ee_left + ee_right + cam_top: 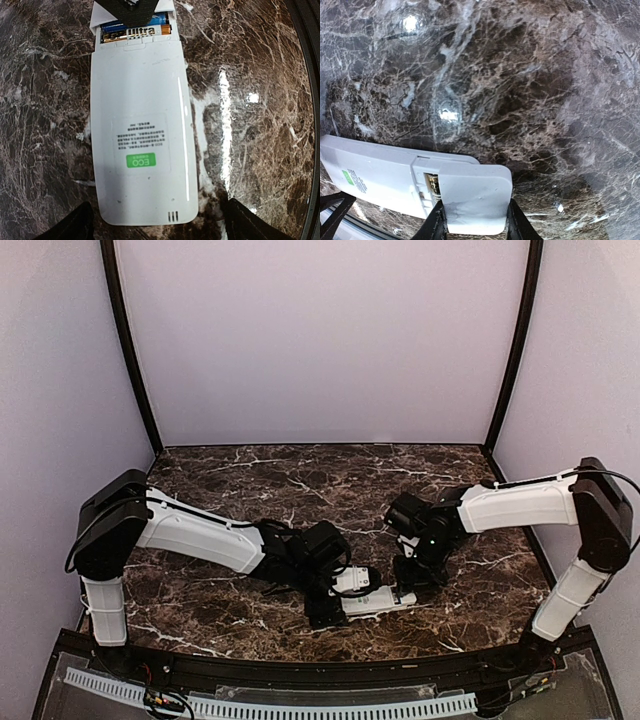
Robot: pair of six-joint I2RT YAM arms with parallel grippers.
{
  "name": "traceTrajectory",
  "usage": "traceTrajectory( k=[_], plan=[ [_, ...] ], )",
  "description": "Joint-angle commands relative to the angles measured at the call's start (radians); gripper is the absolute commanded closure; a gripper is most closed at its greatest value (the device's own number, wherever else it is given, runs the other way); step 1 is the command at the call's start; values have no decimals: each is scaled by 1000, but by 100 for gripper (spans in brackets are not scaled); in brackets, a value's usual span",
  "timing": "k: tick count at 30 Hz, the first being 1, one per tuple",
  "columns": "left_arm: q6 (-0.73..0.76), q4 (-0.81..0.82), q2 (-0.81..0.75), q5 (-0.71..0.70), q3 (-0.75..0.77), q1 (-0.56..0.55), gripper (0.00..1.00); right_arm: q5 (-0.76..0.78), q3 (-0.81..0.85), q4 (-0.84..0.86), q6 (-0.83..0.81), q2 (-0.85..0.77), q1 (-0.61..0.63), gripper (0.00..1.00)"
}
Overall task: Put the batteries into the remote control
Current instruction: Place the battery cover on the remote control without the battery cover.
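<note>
The white remote control (142, 130) lies face down on the marble, its green ECO label up. At its far end the battery compartment shows a blue and gold battery (135, 33) lying inside. My left gripper (165, 226) is open, with a finger on each side of the remote's near end and not pressing it. My right gripper (475, 220) is shut on the plain white cover piece (476, 192), held low over the compartment end of the remote control (375, 177). A gap beside the cover leaves a sliver of battery (433, 186) showing. In the top view both grippers meet at the remote control (372, 598).
Dark veined marble table (300, 480) runs to the back, with lilac walls around it. The black front rail (300, 665) lies just in front of the remote. Both arms (200, 530) crowd the front middle.
</note>
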Motion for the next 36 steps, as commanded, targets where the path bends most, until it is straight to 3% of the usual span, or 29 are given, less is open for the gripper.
traceTrajectory(
  k=[1, 6, 14, 36],
  plan=[
    [18, -74, 18, 3, 3, 3, 10, 14, 9, 29, -6, 21, 9, 74],
    [20, -76, 18, 5, 4, 3, 10, 19, 5, 27, -12, 20, 9, 62],
    [20, -77, 21, 5, 4, 3, 10, 9, 0, 36, -20, 26, 10, 58],
    [18, -73, 25, 8, 6, 3, 10, -11, -33, 10, -13, -23, 32, 63]
  ],
)
